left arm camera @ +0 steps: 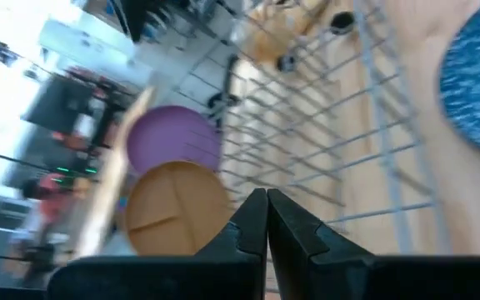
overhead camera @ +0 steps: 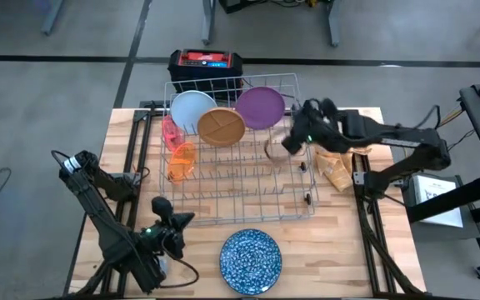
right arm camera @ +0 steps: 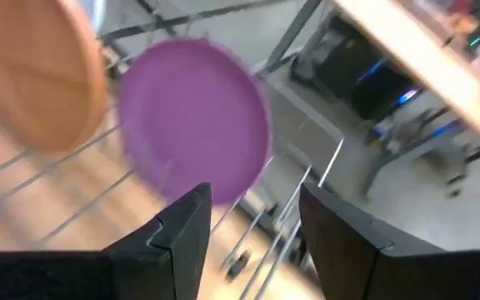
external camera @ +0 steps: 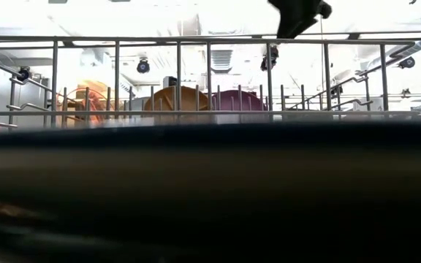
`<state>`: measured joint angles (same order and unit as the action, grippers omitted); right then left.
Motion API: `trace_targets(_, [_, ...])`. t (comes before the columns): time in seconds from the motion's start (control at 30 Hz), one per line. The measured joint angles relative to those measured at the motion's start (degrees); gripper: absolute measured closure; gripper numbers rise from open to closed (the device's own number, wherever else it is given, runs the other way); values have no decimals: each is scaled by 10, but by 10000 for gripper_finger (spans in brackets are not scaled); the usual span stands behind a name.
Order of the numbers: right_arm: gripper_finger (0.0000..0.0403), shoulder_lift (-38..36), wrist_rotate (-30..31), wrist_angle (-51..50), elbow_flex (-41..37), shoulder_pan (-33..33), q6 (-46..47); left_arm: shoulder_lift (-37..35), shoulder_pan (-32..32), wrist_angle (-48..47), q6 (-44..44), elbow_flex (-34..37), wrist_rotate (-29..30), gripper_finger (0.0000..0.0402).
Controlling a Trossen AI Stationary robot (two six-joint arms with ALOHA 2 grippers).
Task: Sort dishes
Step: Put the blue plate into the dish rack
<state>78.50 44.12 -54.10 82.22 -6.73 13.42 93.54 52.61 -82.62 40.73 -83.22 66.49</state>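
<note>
Blue speckled plate (overhead camera: 250,261) lies flat at the near edge of the table (overhead camera: 348,250), just beside the wire rack (overhead camera: 248,208), with the left gripper (overhead camera: 173,215), fingers pressed together and holding nothing, at the table's near-left corner. Inside the rack's far side stand the white plate (overhead camera: 191,107), brown divided plate (overhead camera: 221,127) and purple plate (overhead camera: 260,107), with pink cup (overhead camera: 171,132) and orange cup (overhead camera: 182,160) along its left side. Right gripper (overhead camera: 294,137), fingers spread and empty, hovers over the rack's right edge near the purple plate.

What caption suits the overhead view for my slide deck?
White plate, brown plate and purple plate stand racked; blue plate waits outside.
</note>
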Motion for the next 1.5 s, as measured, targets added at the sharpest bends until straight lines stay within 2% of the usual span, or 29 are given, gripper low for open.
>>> trace_targets(0.13, [237, -21, -30, -56, -13, 78, 101, 0, -3, 86, -58, -18, -82, 401])
trace_targets(0.37, [245, -24, -56, -56, -61, 248, 231, 0, -3, 247, -147, -16, -255, 401])
trace_targets(0.47, [247, -12, -57, -54, -74, 324, 301, 0, -2, 295, -152, -9, -284, 401])
trace_targets(0.6, [243, 13, -57, -52, -78, 417, 404, 0, 2, 346, -152, 5, -287, 402])
trace_targets(0.77, [238, 62, -57, -34, -78, 505, 513, 11, 3, 393, -170, 10, -350, 401])
trace_targets(1.03, [250, 148, -100, 45, -78, 562, 625, 68, 6, 428, -208, 7, -368, 401])
trace_targets(1.27, [252, 218, -160, 100, -79, 565, 690, 125, 8, 455, -212, 7, -371, 401])
trace_targets(1.5, [237, 255, -162, 134, -78, 565, 734, 170, 8, 471, -214, 6, -341, 401])
